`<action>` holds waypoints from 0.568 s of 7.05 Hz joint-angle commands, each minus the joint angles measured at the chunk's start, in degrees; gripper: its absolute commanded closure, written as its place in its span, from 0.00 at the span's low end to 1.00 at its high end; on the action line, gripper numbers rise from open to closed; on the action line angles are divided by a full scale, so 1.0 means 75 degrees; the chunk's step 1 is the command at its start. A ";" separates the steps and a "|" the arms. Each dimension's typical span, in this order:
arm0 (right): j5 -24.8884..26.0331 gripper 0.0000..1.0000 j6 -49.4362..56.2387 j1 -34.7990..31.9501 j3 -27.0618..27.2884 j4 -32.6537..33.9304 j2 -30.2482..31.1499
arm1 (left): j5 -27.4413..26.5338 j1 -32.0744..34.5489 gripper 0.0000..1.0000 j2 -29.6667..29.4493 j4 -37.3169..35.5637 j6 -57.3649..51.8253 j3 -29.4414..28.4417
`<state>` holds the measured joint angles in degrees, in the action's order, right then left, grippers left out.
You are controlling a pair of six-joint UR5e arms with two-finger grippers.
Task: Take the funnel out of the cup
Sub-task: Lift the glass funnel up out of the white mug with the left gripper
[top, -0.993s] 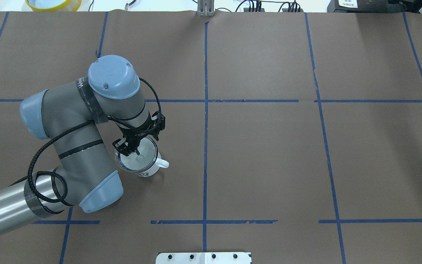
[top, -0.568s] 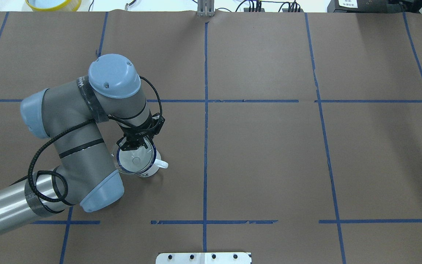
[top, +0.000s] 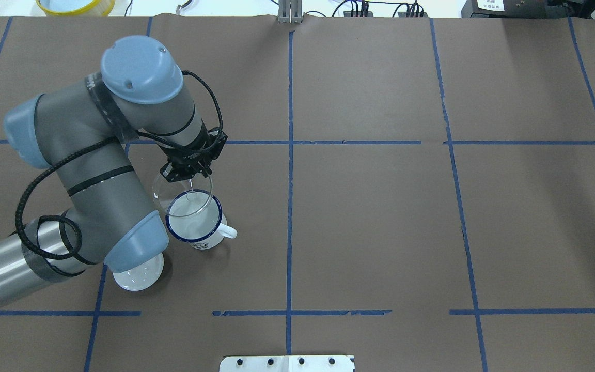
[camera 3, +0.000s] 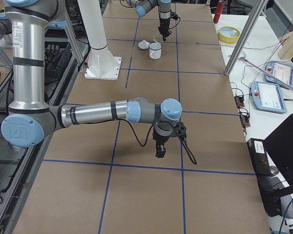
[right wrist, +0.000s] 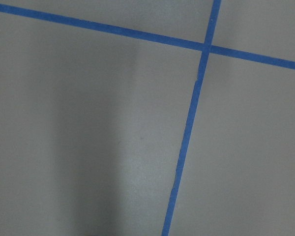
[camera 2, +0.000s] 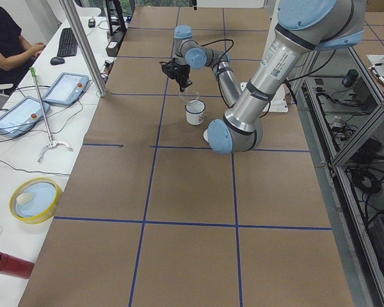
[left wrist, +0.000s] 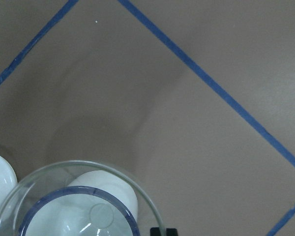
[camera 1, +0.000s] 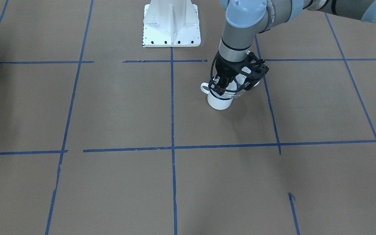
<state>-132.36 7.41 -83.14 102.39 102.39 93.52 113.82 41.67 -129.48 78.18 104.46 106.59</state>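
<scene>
The cup, a white enamel mug point(top: 197, 227) with a dark blue rim, stands upright on the table with its handle to the right. My left gripper point(top: 187, 173) is shut on the far rim of the clear funnel point(top: 176, 199). It holds the funnel lifted above the mug, shifted to the far-left, with the spout over the mug's mouth. The left wrist view shows the funnel's rim point(left wrist: 115, 173) above the mug's blue rim point(left wrist: 78, 192). The front view shows the mug point(camera 1: 220, 101) below the gripper point(camera 1: 224, 87). My right gripper point(camera 3: 159, 150) hangs over bare table, and I cannot tell its state.
A white domed lid point(top: 140, 273) lies on the table near the mug, partly under my left arm's elbow. The white base plate point(camera 1: 171, 23) stands at the robot's side. A yellow dish point(top: 74, 5) sits beyond the far-left edge.
My left gripper has risen and moved away from me with the funnel, lifting it out of the mug. The elbow shifted, and the white lid now shows.
</scene>
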 commanded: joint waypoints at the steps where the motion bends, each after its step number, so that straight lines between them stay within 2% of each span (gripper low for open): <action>1: 0.0000 0.00 -0.0003 0.0000 0.0000 0.0000 0.0000 | 0.0011 0.0932 1.00 -0.0174 0.0539 -0.0122 0.0192; 2: 0.0000 0.00 -0.0003 0.0000 0.0000 0.0000 0.0000 | -0.0209 0.1134 1.00 0.0197 0.2226 -0.0297 -0.0204; 3: 0.0000 0.00 0.0008 0.0000 0.0000 0.0000 0.0000 | -0.0223 0.1333 1.00 0.0630 0.4645 -0.0299 -0.1136; 4: 0.0000 0.00 0.0008 0.0000 0.0000 0.0000 0.0000 | -0.0223 0.1451 1.00 0.0692 0.6328 -0.0253 -0.2154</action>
<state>-132.36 7.44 -83.15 102.39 102.39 93.52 112.38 51.02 -126.06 108.31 102.50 98.88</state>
